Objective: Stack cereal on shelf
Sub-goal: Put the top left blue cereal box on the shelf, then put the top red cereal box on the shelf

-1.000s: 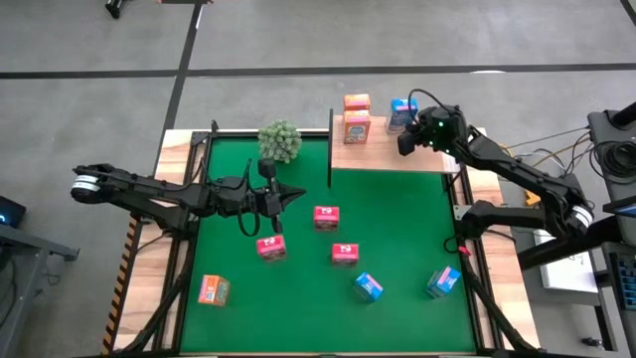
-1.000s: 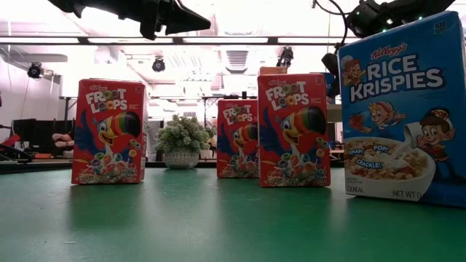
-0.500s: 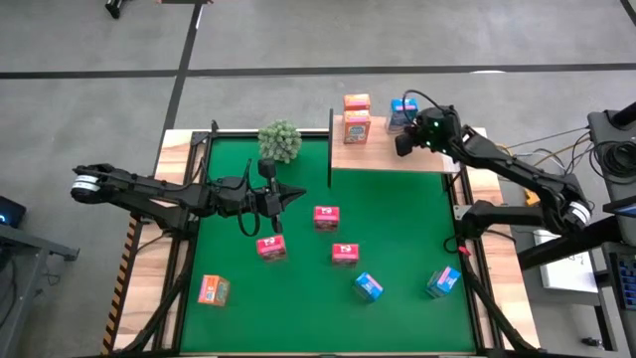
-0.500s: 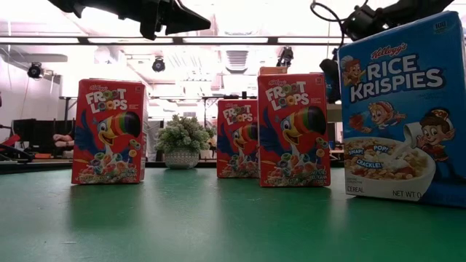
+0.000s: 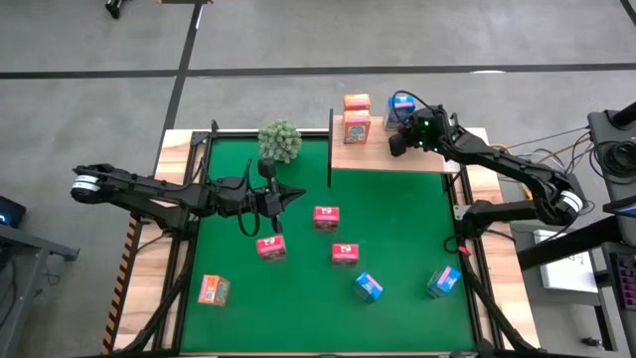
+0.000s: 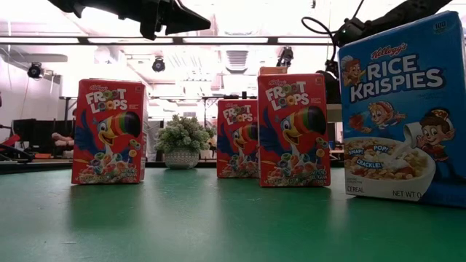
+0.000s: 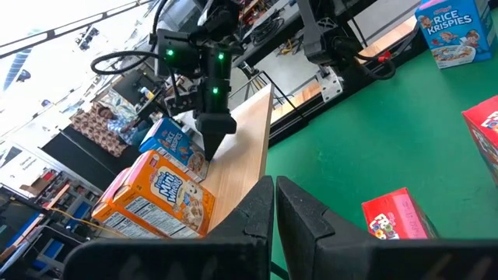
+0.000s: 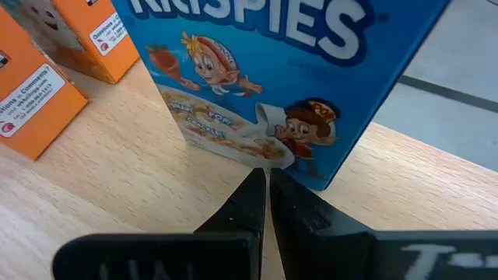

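Shelf (image 5: 393, 157) sits at the table's 1 o'clock corner, a pale wooden board with black posts. Right arm reaches in from the 3 o'clock side, stretched long and low across that board. Right gripper (image 5: 396, 142) hangs over the board's middle, fingers (image 8: 247, 204) pressed together with nothing between them, tips just in front of the blue box (image 5: 401, 105) at the board's far edge. In the right wrist view the tips point at the lower front face of that box; whether they touch it I cannot tell. Two orange boxes (image 5: 356, 117) stand on the shelf at 9 o'clock of the blue one, one behind the other.

Left arm lies stretched out from the 9 o'clock edge over the green mat (image 5: 397, 229), roughly level. Left gripper (image 5: 295, 198) hovers near mat centre, pointing toward 3 o'clock, jaws closed and empty.

Loose cereal on the mat: three red boxes (image 5: 325, 217) near the centre, one just at 5 o'clock of the left gripper, the other two further toward 5 and 7 o'clock. Two blue boxes (image 5: 368, 287) lie toward the 5 o'clock corner. One orange box (image 5: 213, 290) sits near the 7 o'clock corner. Plant (image 5: 280, 141) stands at the mat's 12 o'clock edge, just beside the shelf's post.
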